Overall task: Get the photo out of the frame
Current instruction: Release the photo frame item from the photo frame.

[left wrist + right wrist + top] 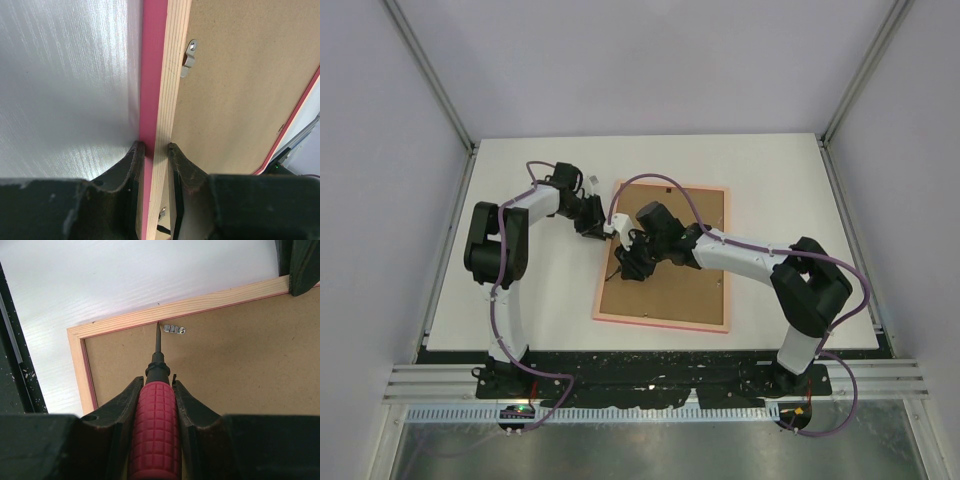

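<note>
Frame (665,324) lies face-down on the table (770,170), backing board (670,290) uppermost; the photo is hidden beneath. Left gripper (156,146) clamps its edge, apparently to steady it. The right gripper (157,381) grasps a screwdriver (155,430), its tip beside a metal tab (174,330).

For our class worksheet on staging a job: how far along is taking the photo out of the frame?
Done: thin pink wooden frame lies face down, left gripper clamped on its edge. In hand: right gripper holds a red-handled pointed tool, tip beside a small metal tab. Left: brown backing board still seated; photo not in view.
</note>
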